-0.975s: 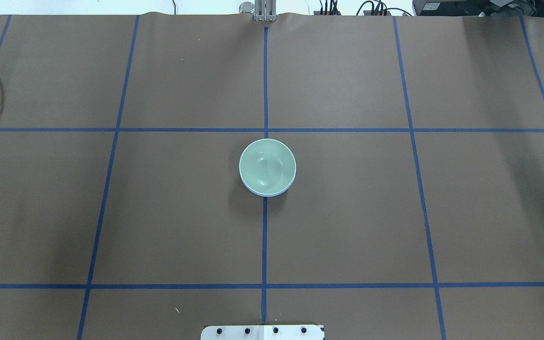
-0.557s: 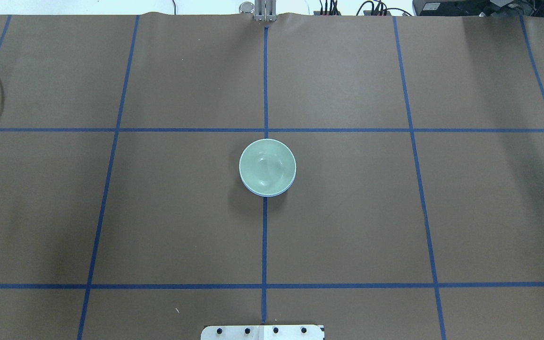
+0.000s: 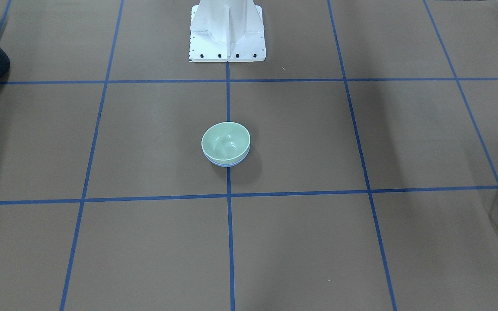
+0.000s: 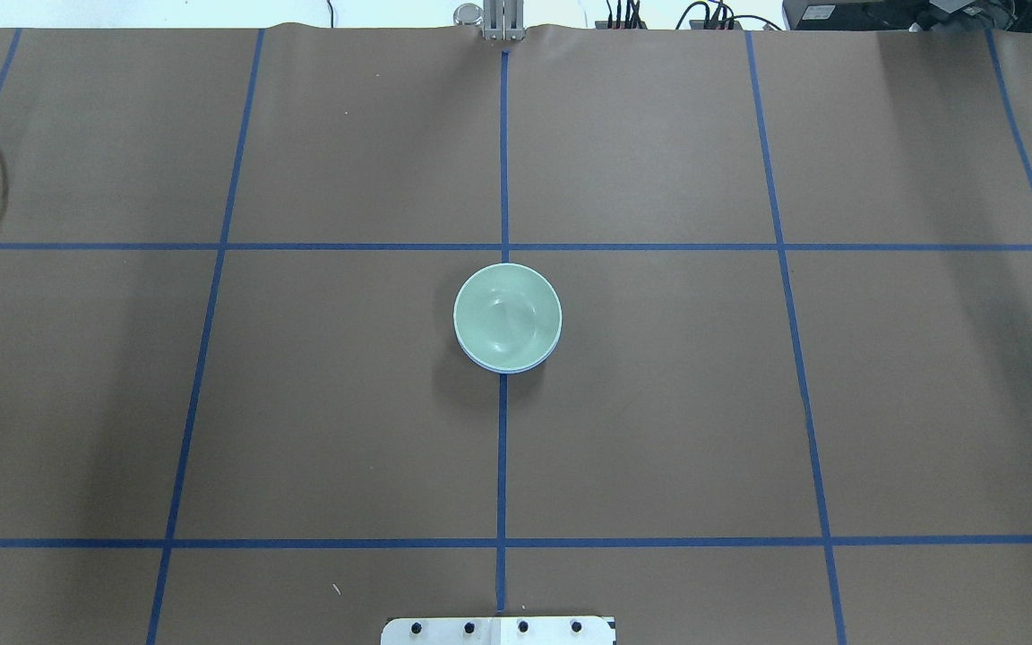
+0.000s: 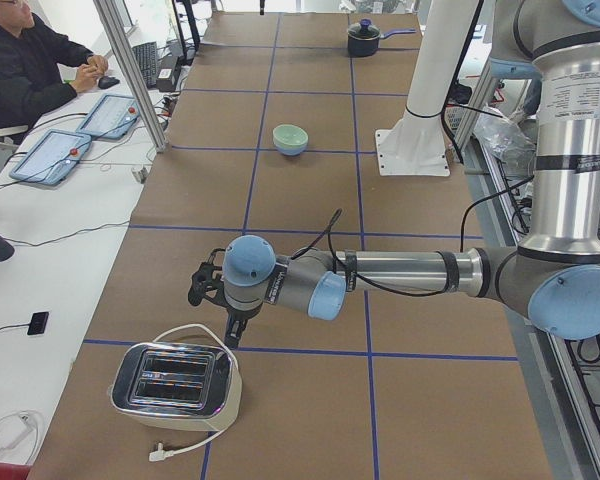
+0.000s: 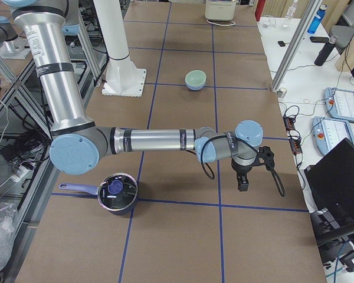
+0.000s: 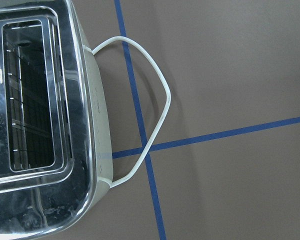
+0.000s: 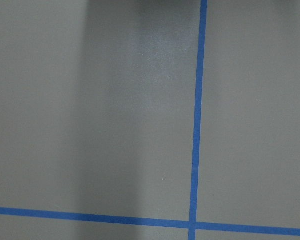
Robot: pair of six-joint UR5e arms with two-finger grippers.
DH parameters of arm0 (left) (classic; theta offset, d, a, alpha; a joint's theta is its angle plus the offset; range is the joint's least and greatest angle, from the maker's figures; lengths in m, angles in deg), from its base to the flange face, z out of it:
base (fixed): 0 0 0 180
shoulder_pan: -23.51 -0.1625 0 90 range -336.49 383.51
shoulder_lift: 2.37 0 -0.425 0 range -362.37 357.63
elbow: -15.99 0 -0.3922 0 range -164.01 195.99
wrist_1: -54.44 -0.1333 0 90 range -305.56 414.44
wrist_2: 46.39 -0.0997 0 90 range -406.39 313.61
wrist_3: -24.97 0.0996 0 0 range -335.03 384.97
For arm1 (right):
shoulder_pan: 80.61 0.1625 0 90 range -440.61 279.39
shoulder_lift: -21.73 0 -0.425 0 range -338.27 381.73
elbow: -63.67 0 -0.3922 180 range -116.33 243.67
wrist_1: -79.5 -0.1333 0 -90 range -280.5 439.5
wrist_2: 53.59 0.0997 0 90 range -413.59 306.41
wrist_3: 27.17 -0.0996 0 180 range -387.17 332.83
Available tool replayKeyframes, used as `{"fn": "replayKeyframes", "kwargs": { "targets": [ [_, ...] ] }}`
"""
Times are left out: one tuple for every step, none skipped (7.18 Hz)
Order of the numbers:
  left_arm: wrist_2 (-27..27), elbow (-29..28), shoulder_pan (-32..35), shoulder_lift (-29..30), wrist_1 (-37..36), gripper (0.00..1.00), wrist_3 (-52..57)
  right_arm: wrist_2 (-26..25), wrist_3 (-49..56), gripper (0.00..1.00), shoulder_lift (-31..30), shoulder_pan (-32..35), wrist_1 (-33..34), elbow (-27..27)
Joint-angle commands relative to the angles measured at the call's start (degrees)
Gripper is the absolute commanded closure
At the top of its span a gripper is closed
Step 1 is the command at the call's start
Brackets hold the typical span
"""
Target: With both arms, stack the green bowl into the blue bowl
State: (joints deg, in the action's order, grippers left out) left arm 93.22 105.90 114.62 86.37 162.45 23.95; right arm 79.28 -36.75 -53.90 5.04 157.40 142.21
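The green bowl (image 4: 507, 313) sits nested inside the blue bowl (image 4: 480, 362) at the table's centre; only a thin blue rim shows under it. The stack also shows in the front view, green bowl (image 3: 225, 140) over blue bowl (image 3: 226, 164). Neither arm is near it. My left gripper (image 5: 229, 338) hangs far out at the table's left end, just above the toaster (image 5: 175, 385). My right gripper (image 6: 242, 185) hangs at the table's right end over bare paper. Both show only in the side views, so I cannot tell if they are open or shut.
The toaster (image 7: 35, 125) and its white cable (image 7: 150, 100) fill the left wrist view. A dark lidded pot (image 6: 117, 193) stands by the right arm's elbow. The white pedestal (image 3: 227, 30) stands at the robot's edge. An operator (image 5: 25, 60) sits beside the table.
The stacked bowls have not moved. A small dark shape at the overhead view's right edge in the earliest frame is gone from view now.
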Motion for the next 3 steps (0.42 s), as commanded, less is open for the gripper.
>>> {"fn": "replayKeyframes", "kwargs": {
  "targets": [
    [0.0,-0.6,-0.1,0.4,0.0,0.03,-0.1,0.0,-0.4,0.0,0.0,0.0,0.1,0.1],
    [0.0,-0.6,-0.1,0.4,0.0,0.03,-0.1,0.0,-0.5,0.0,0.0,0.0,0.1,0.3],
    [0.0,-0.5,-0.1,0.4,0.0,0.03,-0.2,-0.1,-0.6,0.0,0.0,0.0,0.1,0.4]
  ]
}}
